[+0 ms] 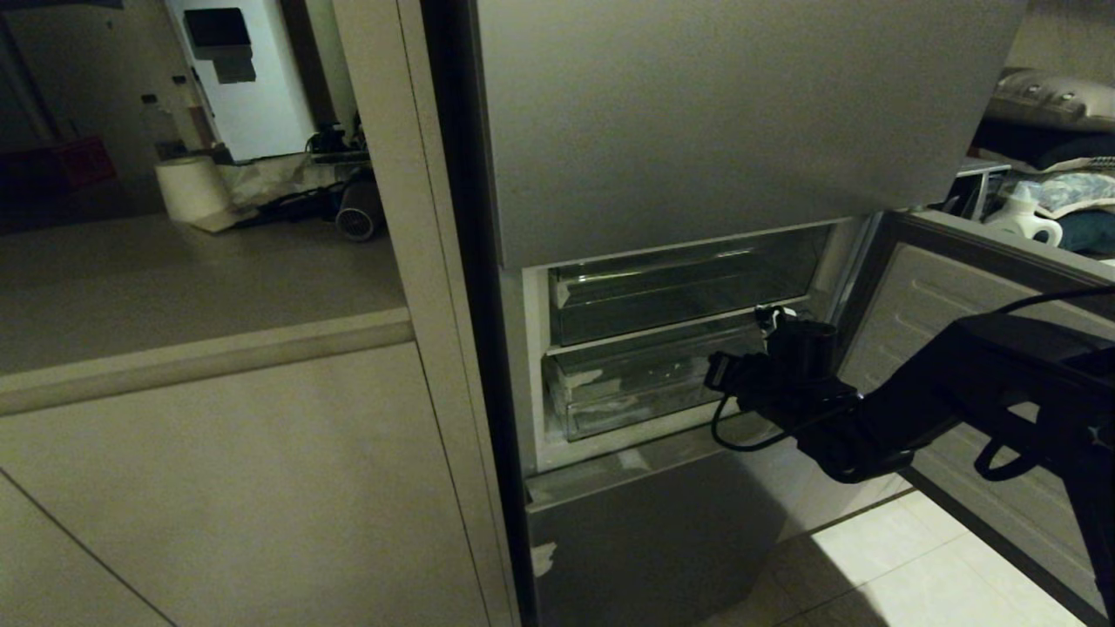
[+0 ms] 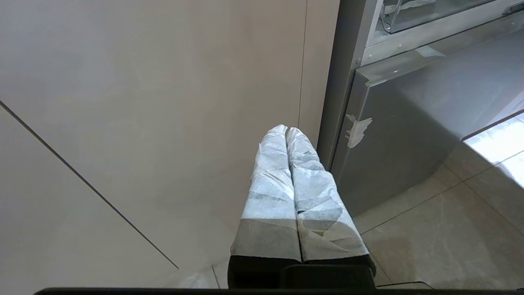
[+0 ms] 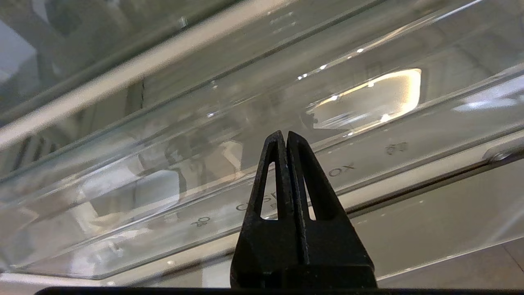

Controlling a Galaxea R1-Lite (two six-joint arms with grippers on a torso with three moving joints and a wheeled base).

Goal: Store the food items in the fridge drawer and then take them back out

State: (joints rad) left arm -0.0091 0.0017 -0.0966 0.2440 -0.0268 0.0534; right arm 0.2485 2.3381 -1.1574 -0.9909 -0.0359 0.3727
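Right gripper: fingers pressed together, nothing between them; lower centre of the right wrist view, tips aimed at the clear front of the fridge drawer.
Fridge drawer: centre right of the head view, pushed in, below the shallower clear tray; the right arm is right of it.
Food items: cannot be made out in any view.
Left gripper: taped fingers together, near the cabinet panel.
Around: fridge door stands open at right; tiled floor below.
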